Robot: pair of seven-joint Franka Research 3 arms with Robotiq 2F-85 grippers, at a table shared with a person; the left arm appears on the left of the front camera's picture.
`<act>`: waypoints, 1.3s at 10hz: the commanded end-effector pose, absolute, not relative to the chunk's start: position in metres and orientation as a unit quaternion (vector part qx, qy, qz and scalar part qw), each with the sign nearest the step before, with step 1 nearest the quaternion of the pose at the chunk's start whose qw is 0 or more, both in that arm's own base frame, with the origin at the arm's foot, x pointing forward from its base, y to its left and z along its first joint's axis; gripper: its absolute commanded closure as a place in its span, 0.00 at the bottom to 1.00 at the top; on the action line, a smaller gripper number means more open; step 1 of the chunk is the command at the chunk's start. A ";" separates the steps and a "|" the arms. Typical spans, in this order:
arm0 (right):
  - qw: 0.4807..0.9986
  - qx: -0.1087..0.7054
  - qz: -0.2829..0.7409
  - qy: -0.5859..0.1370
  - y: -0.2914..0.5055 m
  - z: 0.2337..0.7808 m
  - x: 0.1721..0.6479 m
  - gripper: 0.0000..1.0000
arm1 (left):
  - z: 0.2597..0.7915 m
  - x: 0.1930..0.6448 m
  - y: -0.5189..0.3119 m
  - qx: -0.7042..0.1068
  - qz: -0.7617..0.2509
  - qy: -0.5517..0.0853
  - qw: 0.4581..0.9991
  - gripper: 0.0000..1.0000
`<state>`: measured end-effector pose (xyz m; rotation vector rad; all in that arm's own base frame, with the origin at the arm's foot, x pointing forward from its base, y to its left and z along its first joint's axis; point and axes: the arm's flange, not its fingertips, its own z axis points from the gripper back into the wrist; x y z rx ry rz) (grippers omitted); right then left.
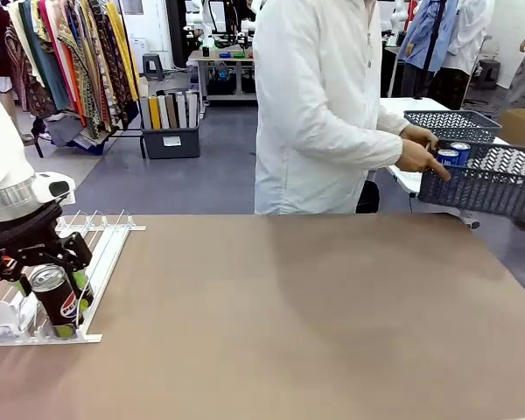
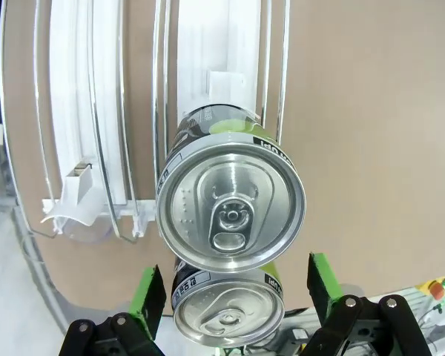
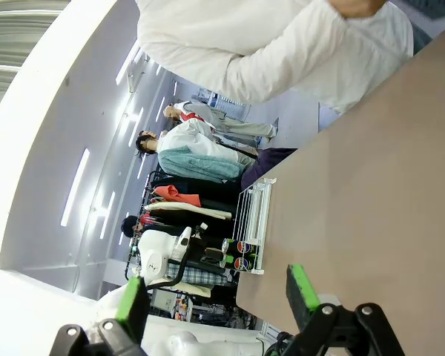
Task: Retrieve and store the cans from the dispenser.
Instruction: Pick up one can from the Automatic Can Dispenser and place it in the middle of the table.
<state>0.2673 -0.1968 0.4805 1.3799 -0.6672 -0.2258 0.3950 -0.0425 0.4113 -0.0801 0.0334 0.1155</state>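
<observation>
The white wire dispenser [image 1: 105, 245] lies at the table's left edge, with two black cans at its low end. My left gripper [image 1: 51, 282] hangs over that end, open, its green pads on either side of the front can [image 1: 54, 302]. In the left wrist view the silver tops of both cans face me. The nearer can [image 2: 226, 315] sits between the open pads of the left gripper [image 2: 233, 293], and the other can [image 2: 230, 211] stands behind it in the dispenser's lane [image 2: 208, 52]. My right gripper [image 3: 216, 297] is open and holds nothing, far from the dispenser [image 3: 254, 215].
Across the table a person in a white coat holds a dark grey lattice basket [image 1: 490, 188] off the table's right far corner, with blue cans [image 1: 455, 156] in it. A second grey basket [image 1: 451, 125] stands behind. The brown tabletop [image 1: 315, 315] stretches bare to the right.
</observation>
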 end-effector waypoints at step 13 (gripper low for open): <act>0.708 0.627 -0.099 -0.310 -0.198 0.484 0.270 0.00 | 0.537 0.332 -0.041 -0.023 0.056 -0.072 0.996 1.00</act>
